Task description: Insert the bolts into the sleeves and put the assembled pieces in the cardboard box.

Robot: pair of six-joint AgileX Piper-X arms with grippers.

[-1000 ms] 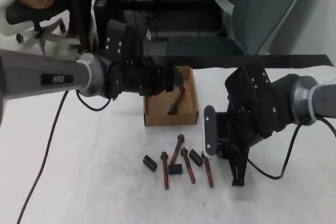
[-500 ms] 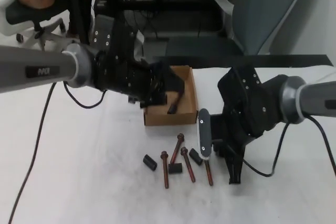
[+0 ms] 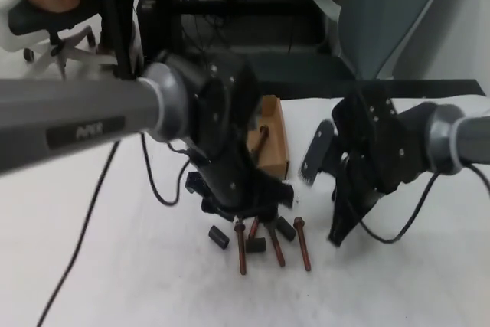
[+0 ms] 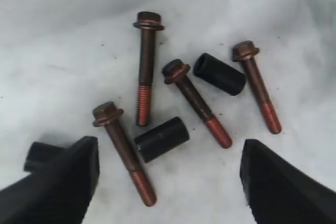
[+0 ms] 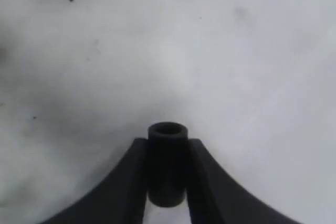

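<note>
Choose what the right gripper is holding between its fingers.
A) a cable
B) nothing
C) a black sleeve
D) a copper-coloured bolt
C: the right wrist view shows the right gripper shut on a black sleeve, with the sleeve's hollow end pointing outward.

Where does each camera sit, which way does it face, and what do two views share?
High view: behind both arms, facing forward and down over the bench; both arms show, with the cardboard box beyond.
Left wrist view: on the left arm, looking down at loose bolts and sleeves; the open left claw frames them.
Right wrist view: on the right arm, facing the bench; the right claw grips one sleeve.
Shared: high and left wrist views both show the bolts.
</note>
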